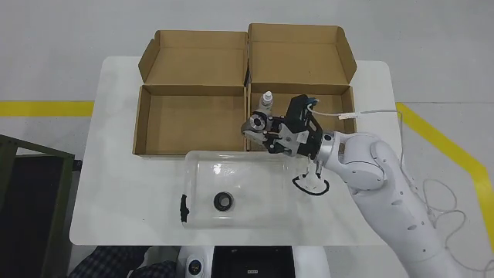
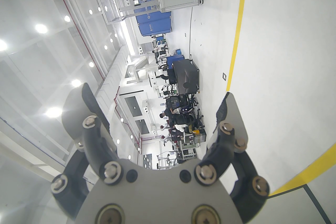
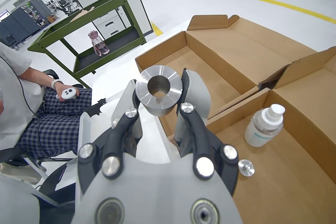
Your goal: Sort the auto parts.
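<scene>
**Desk:** Where's the part right now?

**Me:** I've got the metal ring (image 3: 158, 93) pinched between the fingers of the right gripper (image 3: 159, 97), with its bore open toward my wrist camera. It hangs over the edge of the right box (image 1: 301, 66), on the side where the left box (image 1: 193, 123) butts against it.

**Desk:** What's inside the right box?

**Me:** A bottle (image 3: 264, 128) stands upright on its floor. A small metal disc (image 3: 246, 167) lies flat just beside the bottle.

**Desk:** And your other arm?

**Me:** The left gripper (image 2: 157, 97) has its jaws spread wide and points out at the hall floor. I can't place it against the right box.

**Desk:** The remaining parts?

**Me:** A clear bin (image 1: 202, 166) sits just beside the right box, on the robot's side of it. A black ring (image 1: 225, 200) lies on the bin's floor. A black strip (image 1: 184, 208) sits at the bin's end farthest from the right box. I can't tell whether it's inside or on the rim.
</scene>
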Controlling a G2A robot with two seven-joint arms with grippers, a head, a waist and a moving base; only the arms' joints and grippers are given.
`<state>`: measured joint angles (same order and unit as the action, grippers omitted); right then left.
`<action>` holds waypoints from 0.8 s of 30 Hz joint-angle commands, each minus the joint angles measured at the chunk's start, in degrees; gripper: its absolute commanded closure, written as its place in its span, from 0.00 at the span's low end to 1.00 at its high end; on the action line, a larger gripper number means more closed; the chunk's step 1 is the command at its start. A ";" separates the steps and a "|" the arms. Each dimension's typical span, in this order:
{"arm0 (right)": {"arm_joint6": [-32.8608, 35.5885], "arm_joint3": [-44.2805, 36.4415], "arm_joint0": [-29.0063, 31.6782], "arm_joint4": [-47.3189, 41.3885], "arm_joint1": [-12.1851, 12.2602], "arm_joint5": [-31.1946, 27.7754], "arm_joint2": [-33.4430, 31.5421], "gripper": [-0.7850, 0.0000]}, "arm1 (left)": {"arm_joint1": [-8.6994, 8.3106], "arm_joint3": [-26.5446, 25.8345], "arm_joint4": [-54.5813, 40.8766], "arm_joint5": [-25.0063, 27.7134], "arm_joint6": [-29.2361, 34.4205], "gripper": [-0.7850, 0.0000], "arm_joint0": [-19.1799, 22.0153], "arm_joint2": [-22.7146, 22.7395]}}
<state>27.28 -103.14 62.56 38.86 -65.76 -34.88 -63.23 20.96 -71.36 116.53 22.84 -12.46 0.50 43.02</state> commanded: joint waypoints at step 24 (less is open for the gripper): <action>0.34 12.57 -17.61 13.21 -6.15 14.16 18.66 1.00 | 0.00 0.00 0.00 0.00 0.00 0.00 0.00 0.00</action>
<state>27.59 -91.37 45.72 51.81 -71.60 -21.17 -45.22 20.96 -71.36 116.53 22.84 -12.46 0.50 43.02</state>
